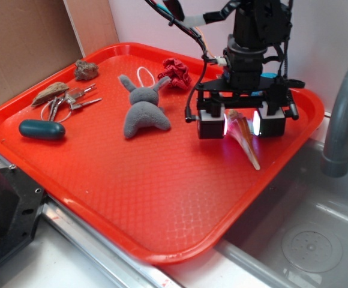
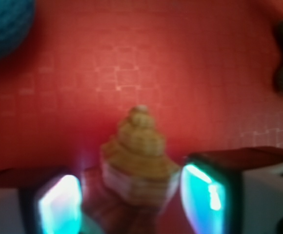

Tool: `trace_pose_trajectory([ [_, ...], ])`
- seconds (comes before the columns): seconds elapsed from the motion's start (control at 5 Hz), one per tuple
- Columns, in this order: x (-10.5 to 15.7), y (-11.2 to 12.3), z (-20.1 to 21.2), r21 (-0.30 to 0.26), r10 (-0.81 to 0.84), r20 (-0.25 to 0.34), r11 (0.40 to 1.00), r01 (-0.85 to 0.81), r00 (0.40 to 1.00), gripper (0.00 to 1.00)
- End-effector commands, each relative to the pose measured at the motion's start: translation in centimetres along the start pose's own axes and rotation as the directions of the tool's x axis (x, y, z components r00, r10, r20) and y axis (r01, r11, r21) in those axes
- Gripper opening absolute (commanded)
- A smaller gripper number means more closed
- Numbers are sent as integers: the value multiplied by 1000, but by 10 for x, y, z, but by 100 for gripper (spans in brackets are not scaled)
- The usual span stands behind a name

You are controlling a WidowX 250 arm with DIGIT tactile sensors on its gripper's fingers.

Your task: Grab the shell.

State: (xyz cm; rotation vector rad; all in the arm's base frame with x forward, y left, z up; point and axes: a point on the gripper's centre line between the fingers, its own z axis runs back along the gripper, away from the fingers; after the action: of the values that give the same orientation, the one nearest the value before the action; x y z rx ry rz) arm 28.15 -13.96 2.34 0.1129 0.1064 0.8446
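Jaws (image 1: 240, 123) are straddling the tan-orange ribbed spiral shell (image 1: 244, 135), apart; I am judging closing comes next.

Pale pinkish-white wall (image 1: 336, 30) running behind the scene, brown cardboard panel (image 1: 24, 42) leaning at upper left, stainless steel sink basin (image 1: 306, 234) lying at lower right, grey curved metal faucet (image 1: 342, 114) rising at right edge, white counter edge (image 1: 36, 270) showing at lower left.
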Motion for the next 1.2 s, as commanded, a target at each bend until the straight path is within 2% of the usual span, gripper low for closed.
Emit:
trace_pose_trajectory([
  [0.0, 10, 8, 17, -74, -180, -6, 981, 179, 984, 0],
  [0.2, 23, 21, 65, -245, -415, 129, 867, 435, 901, 0],
  [0.4, 36, 60, 113, -208, -588, 299, 729, 653, 751, 0],
  [0.6, 36, 92, 158, -232, -635, 336, 659, 715, 695, 0],
  [0.8, 40, 117, 203, -298, -636, 320, 636, 712, 703, 0],
  [1.0, 39, 124, 239, -319, -631, 285, 648, 692, 722, 0],
])
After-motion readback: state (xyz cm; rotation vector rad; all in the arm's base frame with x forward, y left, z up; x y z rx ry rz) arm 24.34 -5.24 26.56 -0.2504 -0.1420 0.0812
